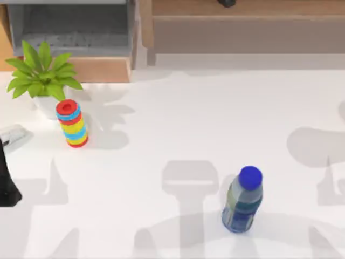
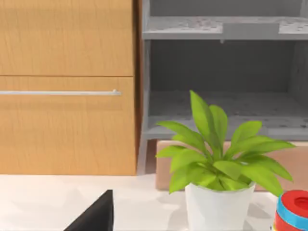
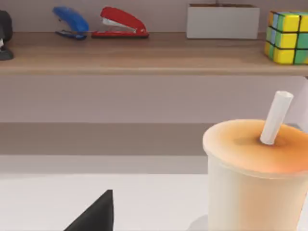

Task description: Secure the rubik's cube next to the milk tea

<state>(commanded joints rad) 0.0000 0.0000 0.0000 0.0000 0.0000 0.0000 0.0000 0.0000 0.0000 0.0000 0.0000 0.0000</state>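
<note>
The rubik's cube (image 3: 287, 37), with yellow, green and blue tiles, sits on a wooden shelf (image 3: 144, 60) in the right wrist view. Below and nearer the camera stands the milk tea (image 3: 257, 178), a pale cup with an orange-tinted lid and a white straw (image 3: 275, 118). A dark part of my right gripper (image 3: 94, 215) pokes into that view, well apart from the cup and the cube. My left arm (image 1: 6, 183) is parked at the table's left edge, and a dark part of my left gripper (image 2: 94, 216) faces the plant.
On the shelf lie a blue stapler (image 3: 70, 21), a red stapler (image 3: 120, 23) and a white box (image 3: 223, 21). On the table stand a potted plant (image 1: 40, 75), a striped ring stack (image 1: 71, 123) and a blue-capped bottle (image 1: 243, 200).
</note>
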